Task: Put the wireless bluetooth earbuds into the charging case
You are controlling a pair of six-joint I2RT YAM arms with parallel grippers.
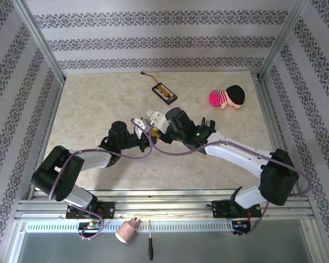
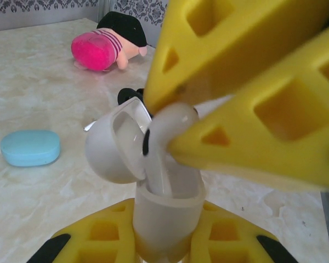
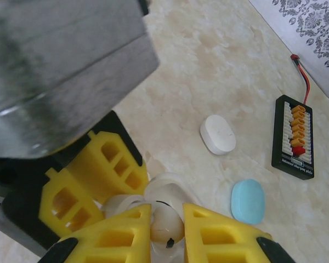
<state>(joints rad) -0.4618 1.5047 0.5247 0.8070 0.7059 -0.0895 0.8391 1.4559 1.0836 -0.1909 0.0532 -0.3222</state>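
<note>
The right gripper (image 3: 165, 218) is clamped on a white earbud (image 2: 167, 137). The left gripper (image 2: 167, 241) is clamped round the base of the open case (image 2: 170, 208) and holds it upright above the table (image 2: 38, 208), its lid swung to one side.

The earbud's stem is already down in the case's mouth, but its head sits above the rim between the right gripper's fingers (image 2: 247, 137). So I judge the insertion about half done. What is left is to push the earbud home and let go, and perhaps to shut the lid. I cannot tell whether the case's other slot is filled.

Count:
- One earbud.
- Three cases: the open case, a shut white case (image 3: 217, 133) and a blue case (image 3: 247, 201), these two lying near each other on the table.
- One black board (image 3: 295, 137) beyond them.
- One toy (image 2: 107, 46) farther off.
</note>
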